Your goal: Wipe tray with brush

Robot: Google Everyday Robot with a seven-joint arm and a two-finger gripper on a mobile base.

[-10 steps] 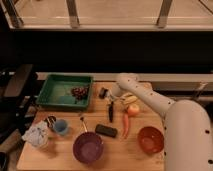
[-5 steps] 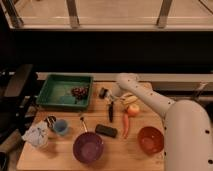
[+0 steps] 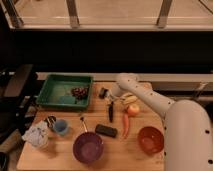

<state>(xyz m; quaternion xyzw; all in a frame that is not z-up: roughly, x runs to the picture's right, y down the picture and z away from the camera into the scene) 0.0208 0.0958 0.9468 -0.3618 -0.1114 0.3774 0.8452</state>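
1. The tray (image 3: pixel 44 95) sits at the back left of the table (image 3: pixel 55 156). It is big, green and made of hard plastic, with sloping sides. It looks light, so a hard push may make it slide. A dark clump (image 3: pixel 79 92) lies inside it, near the right wall.
2. The gripper (image 3: pixel 104 93) hangs just to the right of the tray, near the top end of the brush. It is shut, but I cannot tell if it holds anything thin.
3. The brush (image 3: pixel 110 112) lies flat on the table, just left of the carrot (image 3: pixel 125 125). It looks thin, stiff and light, and it may roll or slip. I would grab it near the middle, across its thin side.
4. I cannot read any words or labels.
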